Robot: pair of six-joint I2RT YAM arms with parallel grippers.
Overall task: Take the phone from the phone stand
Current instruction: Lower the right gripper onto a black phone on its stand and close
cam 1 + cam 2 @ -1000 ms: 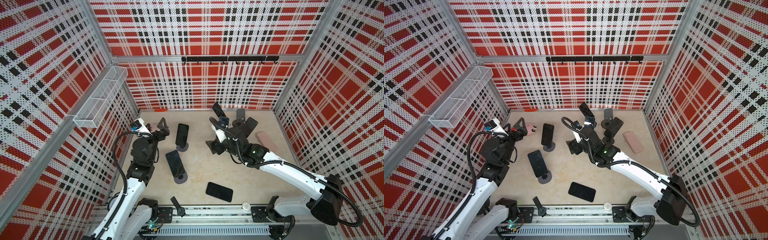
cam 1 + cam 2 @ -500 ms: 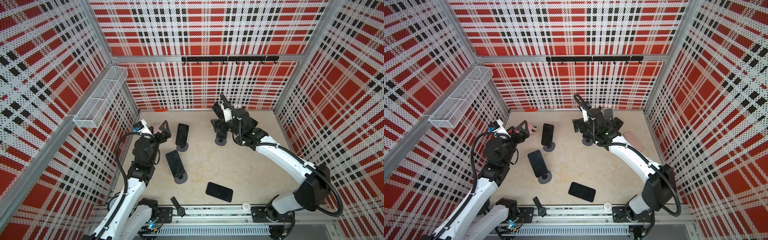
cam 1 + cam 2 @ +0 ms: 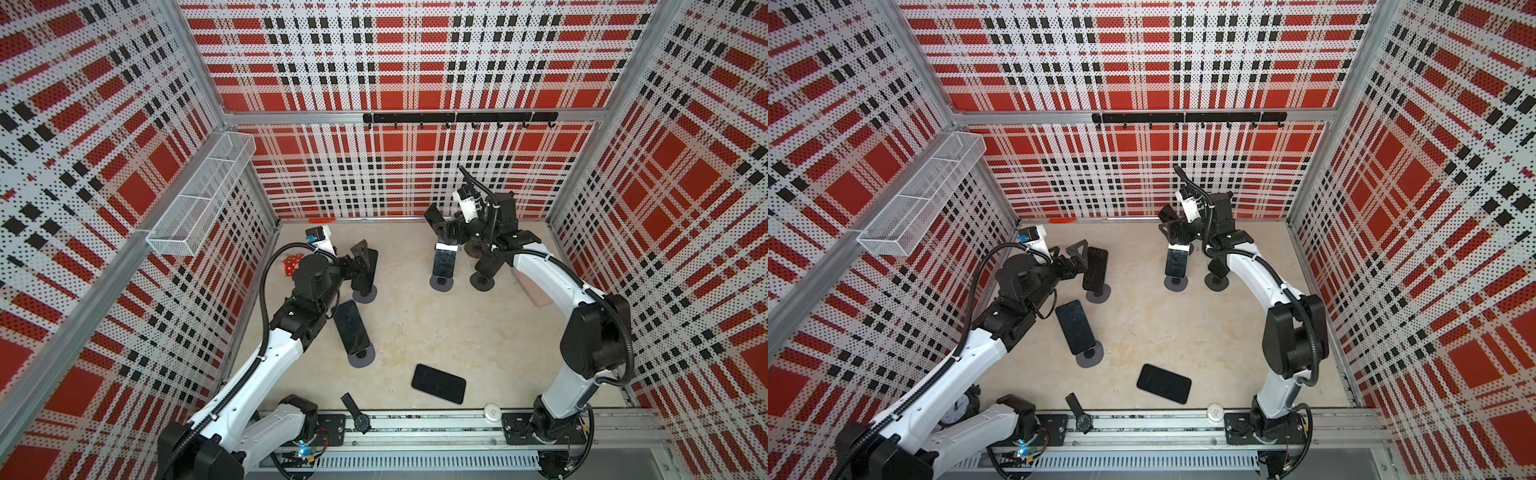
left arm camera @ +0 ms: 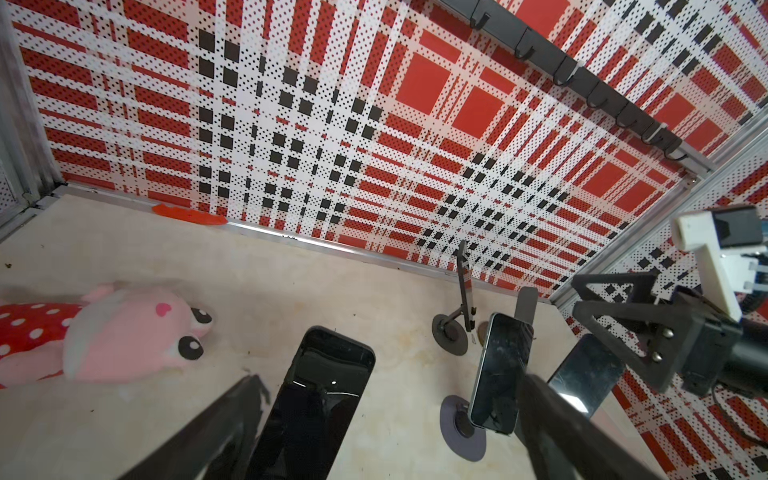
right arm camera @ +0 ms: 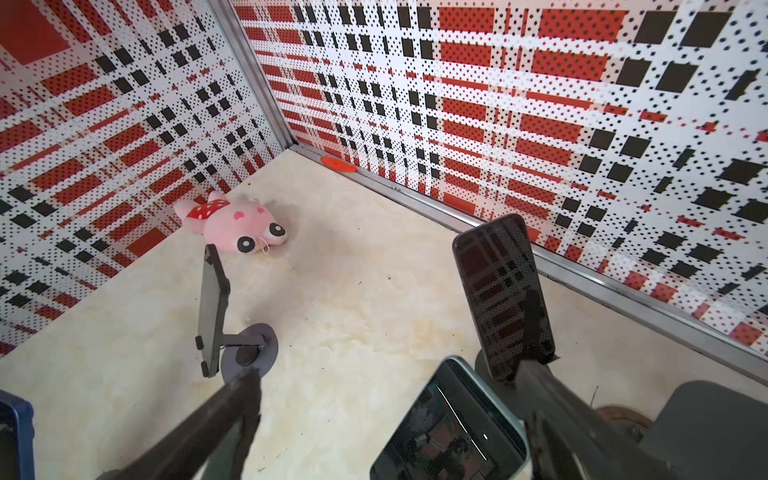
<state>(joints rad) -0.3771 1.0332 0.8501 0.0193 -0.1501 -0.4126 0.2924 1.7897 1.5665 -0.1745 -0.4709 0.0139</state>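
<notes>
Several dark phones stand on round-based phone stands. My left gripper (image 3: 359,259) (image 3: 1077,253) is open above and short of a black phone (image 3: 366,270) (image 4: 324,399) on its phone stand (image 3: 365,296); the phone is not yet between the fingers (image 4: 224,428). At the back, my right gripper (image 3: 442,230) (image 3: 1173,228) is open over a pale-rimmed phone (image 3: 444,262) (image 5: 453,428) on another stand (image 3: 441,283). That phone lies between the fingers, close to one finger (image 5: 552,407). Neither gripper holds anything.
A third phone (image 3: 352,328) leans on a stand mid-left. Another phone (image 3: 438,383) lies flat near the front, by a wristwatch (image 3: 357,411). A further stand (image 3: 484,274), a pink case (image 3: 536,286) and a pink plush toy (image 5: 237,226) are around; walls are close.
My right arm has swung from mid-table to the back and its jaws have spread wide over the pale-rimmed phone. The left gripper has crept closer to its phone.
</notes>
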